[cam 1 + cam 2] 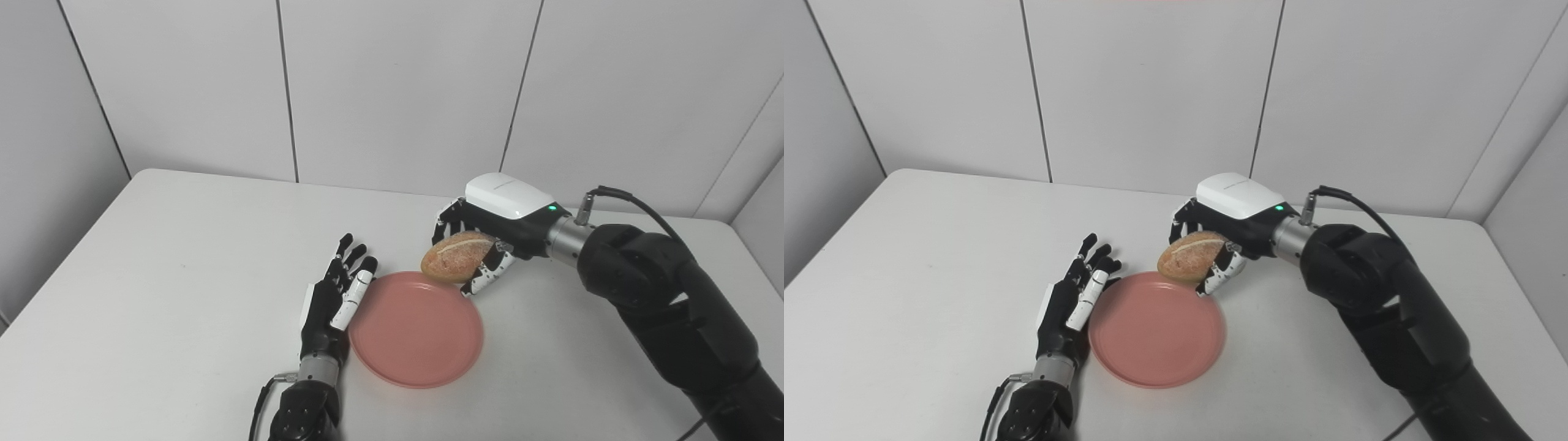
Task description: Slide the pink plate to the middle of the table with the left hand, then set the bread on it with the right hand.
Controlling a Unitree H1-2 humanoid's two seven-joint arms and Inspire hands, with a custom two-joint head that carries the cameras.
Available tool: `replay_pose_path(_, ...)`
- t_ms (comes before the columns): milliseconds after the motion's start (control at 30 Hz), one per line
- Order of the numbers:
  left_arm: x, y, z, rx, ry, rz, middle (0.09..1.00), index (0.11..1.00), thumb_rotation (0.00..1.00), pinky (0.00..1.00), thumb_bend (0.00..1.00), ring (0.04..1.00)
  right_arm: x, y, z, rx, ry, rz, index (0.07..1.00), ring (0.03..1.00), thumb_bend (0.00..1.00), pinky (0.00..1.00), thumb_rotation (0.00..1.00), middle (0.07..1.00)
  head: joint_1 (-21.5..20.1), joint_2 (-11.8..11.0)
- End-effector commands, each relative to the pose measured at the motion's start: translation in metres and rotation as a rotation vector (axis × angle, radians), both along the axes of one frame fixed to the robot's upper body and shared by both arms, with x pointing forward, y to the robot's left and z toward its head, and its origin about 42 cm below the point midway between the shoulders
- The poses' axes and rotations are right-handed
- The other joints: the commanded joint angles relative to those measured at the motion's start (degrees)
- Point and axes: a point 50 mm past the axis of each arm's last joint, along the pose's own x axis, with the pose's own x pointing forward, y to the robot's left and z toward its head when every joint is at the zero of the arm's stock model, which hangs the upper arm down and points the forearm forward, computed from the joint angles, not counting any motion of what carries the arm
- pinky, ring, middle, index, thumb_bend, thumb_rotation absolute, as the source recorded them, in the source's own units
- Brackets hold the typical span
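Toward the near edge of the white table (153,257), the black-and-white left hand (334,294) lies with fingers spread and empty, its thumb side against the left rim of the round pink plate (416,334). That plate sits near the table's middle. Just over its far rim, the right hand (490,236) is clamped around the oval brown bread roll (456,256), held clear of the plate.
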Motion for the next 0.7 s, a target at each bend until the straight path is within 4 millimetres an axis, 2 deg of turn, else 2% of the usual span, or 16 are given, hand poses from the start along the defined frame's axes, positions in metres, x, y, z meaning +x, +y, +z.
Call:
replay_pose_path(0,0.000,-0.005,0.003,-0.004,0.000,-0.005,0.905,0.923,0.65,0.75,0.77,0.826,-0.001,0.012,0.026,-0.012,-0.068,0.038,0.480,0.446,0.53,0.37,0.00,0.492,-0.1,0.1)
replay_pose_path(67,0.000,-0.005,0.003,-0.005,0.001,-0.003,0.905,0.925,0.65,0.75,0.77,0.824,0.000,0.020,0.024,-0.034,-0.067,0.058,0.473,0.461,0.53,0.39,0.00,0.500,-0.4,0.2)
replay_pose_path(100,0.000,-0.004,0.003,-0.006,0.002,-0.002,0.905,0.927,0.65,0.76,0.77,0.823,0.000,0.025,0.023,-0.042,-0.068,0.068,0.491,0.415,0.53,0.35,0.00,0.476,-0.4,0.2)
replay_pose_path(267,0.000,-0.003,0.003,-0.003,0.003,0.000,0.906,0.927,0.66,0.76,0.77,0.822,0.001,0.037,0.018,-0.075,-0.060,0.077,0.504,0.372,0.53,0.30,0.00,0.446,-0.7,0.3)
replay_pose_path(400,0.000,-0.001,0.004,-0.002,0.005,0.000,0.907,0.920,0.66,0.76,0.77,0.825,0.002,0.045,0.014,-0.107,-0.049,0.080,0.506,0.381,0.53,0.31,0.00,0.447,-0.9,0.5)
replay_pose_path(667,-0.001,0.001,0.005,0.004,0.009,-0.003,0.911,0.920,0.66,0.75,0.77,0.822,0.003,0.056,-0.010,-0.173,0.006,0.107,0.516,0.373,0.53,0.30,0.00,0.443,-1.4,1.0)
